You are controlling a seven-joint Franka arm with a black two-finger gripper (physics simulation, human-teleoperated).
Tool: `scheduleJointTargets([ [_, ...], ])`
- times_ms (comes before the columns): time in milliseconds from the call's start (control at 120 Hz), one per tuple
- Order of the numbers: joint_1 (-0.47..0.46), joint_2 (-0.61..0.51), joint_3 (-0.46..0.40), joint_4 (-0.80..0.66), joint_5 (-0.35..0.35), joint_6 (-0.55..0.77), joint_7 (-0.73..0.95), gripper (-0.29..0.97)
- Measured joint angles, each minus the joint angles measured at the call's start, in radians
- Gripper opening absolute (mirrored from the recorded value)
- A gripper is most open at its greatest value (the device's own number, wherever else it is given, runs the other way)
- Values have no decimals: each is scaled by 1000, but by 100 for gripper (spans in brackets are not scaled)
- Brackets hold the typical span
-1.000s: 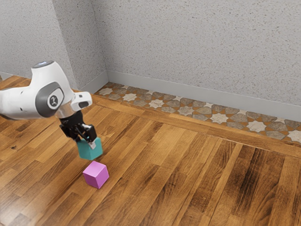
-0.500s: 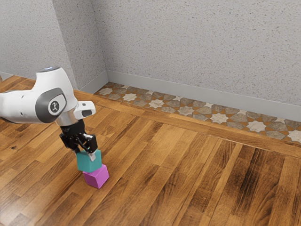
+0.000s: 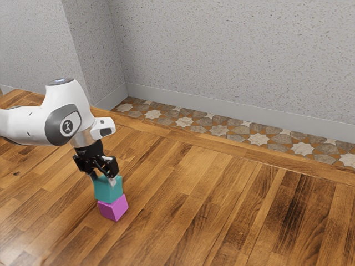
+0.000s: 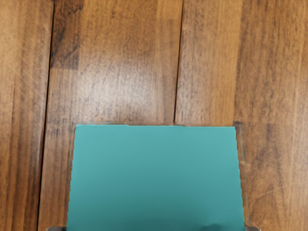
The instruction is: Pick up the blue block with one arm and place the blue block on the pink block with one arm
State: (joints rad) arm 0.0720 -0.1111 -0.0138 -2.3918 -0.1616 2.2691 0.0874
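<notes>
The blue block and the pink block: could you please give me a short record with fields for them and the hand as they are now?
blue block: resting on top of the pink block, upright
pink block: on the wooden floor, under the blue block
hand: directly above the stack, shut on the blue block's upper part
stack alignment: blue block sits slightly toward the exterior view's left
task state: blue block placed, not yet released

arm (image 3: 33, 119): white, rounded shells | joint cap (image 3: 62, 124): grey disc — small white mark | jaws: black
</notes>
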Motion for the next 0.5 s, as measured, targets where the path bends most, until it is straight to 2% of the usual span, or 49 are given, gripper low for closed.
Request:
scheduleJointTargets([
  [158, 0, 1, 0, 2, 1, 1, 0, 57],
  [233, 0, -1, -2, 51, 14, -5, 2, 59],
  [350, 12, 10, -2, 332, 53, -106, 5, 62],
  [442, 33, 58, 3, 635, 71, -269, 6, 63],
  [500, 40, 58, 7, 749, 76, -376, 6, 64],
])
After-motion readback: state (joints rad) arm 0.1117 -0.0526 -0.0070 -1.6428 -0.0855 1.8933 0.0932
